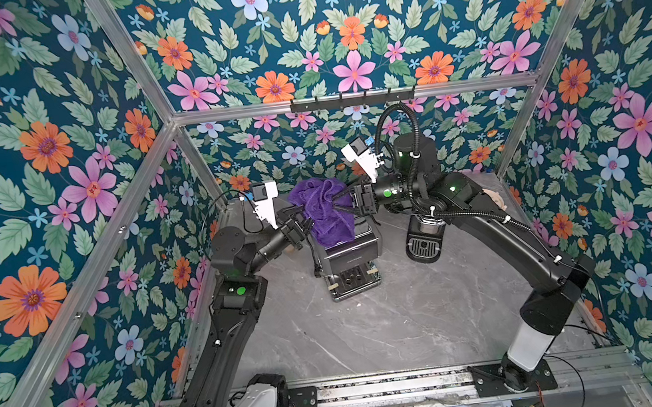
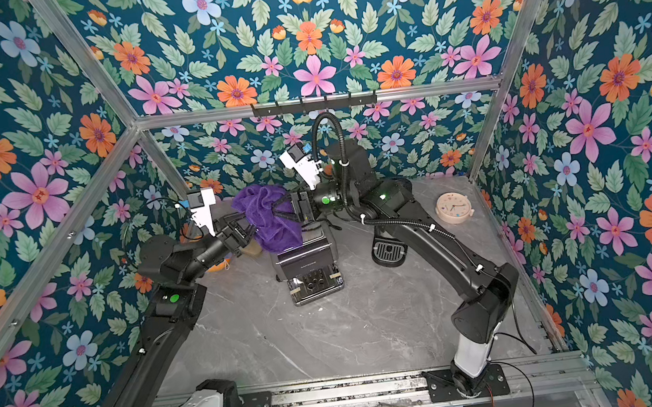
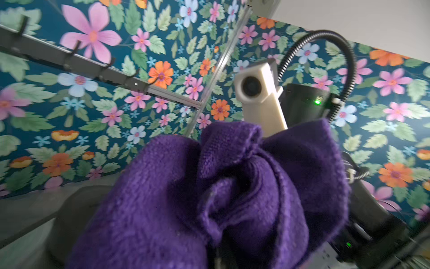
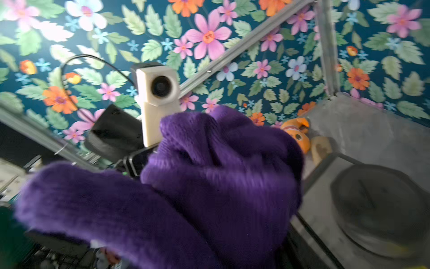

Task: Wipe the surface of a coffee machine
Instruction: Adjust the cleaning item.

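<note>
We see the purple towel (image 1: 325,209) bunched up between the two pincers, raised off the grey marble worktop (image 1: 392,322). The left pincer (image 1: 306,224) is closed tight on the towel's near edge, and in the left wrist view the gathered folds (image 3: 209,198) fill the space right in front of it. The right pincer (image 1: 337,204) meets the towel from the opposite side. Its jaws stand apart in a V, with the tips against the fabric, and we cannot tell whether they press on it. In the right wrist view the towel (image 4: 209,186) hides the fingertips.

The towel's loose end hangs below both pincers and drapes onto the top of the black espresso machine (image 1: 349,258), which stands directly beneath them. A second, rounded black coffee machine (image 1: 424,239) stands beside the right pincer's arm. In a top view a pale round clock (image 2: 453,207) lies well behind that arm. An orange clownfish toy (image 4: 299,134) lies beyond the towel, near the left pincer.
</note>
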You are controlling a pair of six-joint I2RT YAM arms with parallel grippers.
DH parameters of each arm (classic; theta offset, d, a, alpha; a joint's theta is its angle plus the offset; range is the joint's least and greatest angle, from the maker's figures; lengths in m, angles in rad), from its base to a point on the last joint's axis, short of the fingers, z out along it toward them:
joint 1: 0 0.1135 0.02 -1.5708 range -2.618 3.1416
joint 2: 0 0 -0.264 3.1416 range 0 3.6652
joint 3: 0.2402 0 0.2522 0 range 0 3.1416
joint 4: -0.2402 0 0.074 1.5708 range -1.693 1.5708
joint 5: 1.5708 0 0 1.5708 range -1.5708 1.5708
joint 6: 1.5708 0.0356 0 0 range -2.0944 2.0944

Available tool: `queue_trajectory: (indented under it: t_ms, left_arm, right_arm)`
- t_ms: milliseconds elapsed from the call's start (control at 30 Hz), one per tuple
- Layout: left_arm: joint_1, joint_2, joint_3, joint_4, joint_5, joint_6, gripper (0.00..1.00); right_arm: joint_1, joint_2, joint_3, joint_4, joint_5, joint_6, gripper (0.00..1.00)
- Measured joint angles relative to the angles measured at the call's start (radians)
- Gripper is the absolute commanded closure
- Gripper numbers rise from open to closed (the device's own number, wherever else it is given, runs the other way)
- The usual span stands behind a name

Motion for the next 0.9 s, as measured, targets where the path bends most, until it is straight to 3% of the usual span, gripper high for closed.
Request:
queue_trajectory:
  t_ms: [300, 567, 733, 900]
  left_arm:
    - [0.002, 0.197, 0.263, -0.437, -0.341, 0.129, 1.0]
    - [0.002, 0.426, 0.462, -0.698, -0.435, 0.224, 1.0]
    - [0.002, 0.398, 0.412, -0.748, -0.431, 0.248, 1.0]
    - [0.001, 0.261, 0.281, -0.754, -0.383, 0.249, 1.0]
  right_arm:
    - [-0.006, -0.026, 0.009, -0.149, 0.206, -0.03, 0.28]
    - [-0.011, -0.041, -0.035, -0.188, 0.291, -0.033, 0.27]
    - [-0.012, -0.041, -0.053, -0.207, 0.306, -0.033, 0.28]
    - [-0.013, -0.041, -0.074, -0.21, 0.307, -0.033, 0.27]
